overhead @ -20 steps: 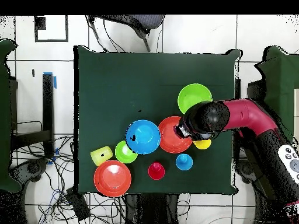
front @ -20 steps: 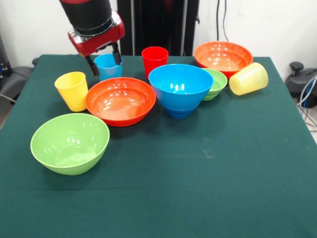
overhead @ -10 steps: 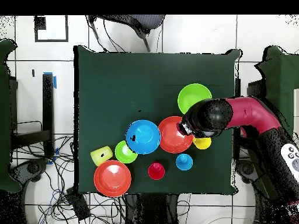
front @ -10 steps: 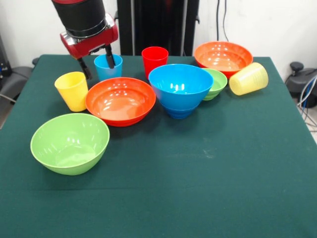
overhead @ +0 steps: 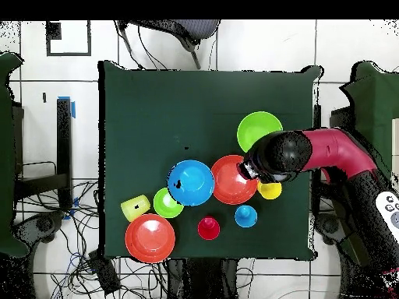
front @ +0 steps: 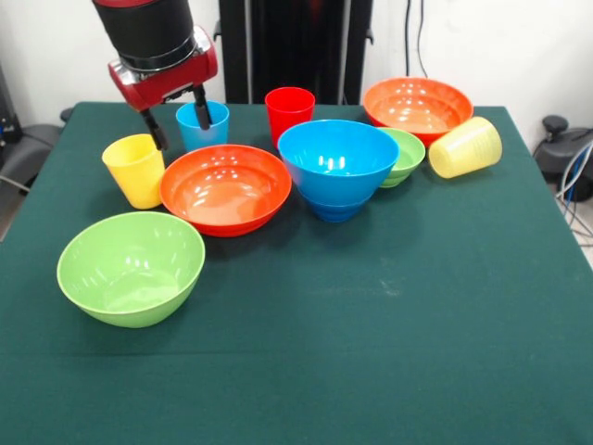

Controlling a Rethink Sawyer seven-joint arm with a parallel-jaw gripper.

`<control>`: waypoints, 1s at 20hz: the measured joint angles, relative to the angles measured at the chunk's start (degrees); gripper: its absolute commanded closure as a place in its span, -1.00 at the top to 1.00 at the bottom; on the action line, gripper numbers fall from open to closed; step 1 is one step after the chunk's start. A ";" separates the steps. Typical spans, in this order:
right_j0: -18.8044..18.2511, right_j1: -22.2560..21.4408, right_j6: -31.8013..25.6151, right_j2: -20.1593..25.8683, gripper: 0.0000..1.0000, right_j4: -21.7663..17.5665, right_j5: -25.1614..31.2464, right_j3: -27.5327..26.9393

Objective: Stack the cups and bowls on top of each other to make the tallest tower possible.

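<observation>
Gripper (front: 175,117) hangs above the table with fingers apart, holding nothing. Yellow cup (front: 136,170) stands upright just below its left-hand finger in front view; light blue cup (front: 203,125) stands behind the other finger, beside the orange-red bowl (front: 225,189).

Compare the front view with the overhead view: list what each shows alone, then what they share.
Only the front view shows the gripper open, its fingers hanging apart between the yellow cup and the light blue cup. Only the overhead view shows the whole table with the tiled floor around it, and more than the end of the red arm reaching in. Both show the big blue bowl, the big green bowl, both orange bowls and the red cup.
</observation>
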 measured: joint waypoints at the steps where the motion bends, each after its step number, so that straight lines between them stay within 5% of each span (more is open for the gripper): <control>1: 0.01 0.00 0.00 -0.01 1.00 -0.08 0.00 0.00; 20: 4.08 0.29 0.00 -2.78 1.00 -9.84 -7.90 -0.41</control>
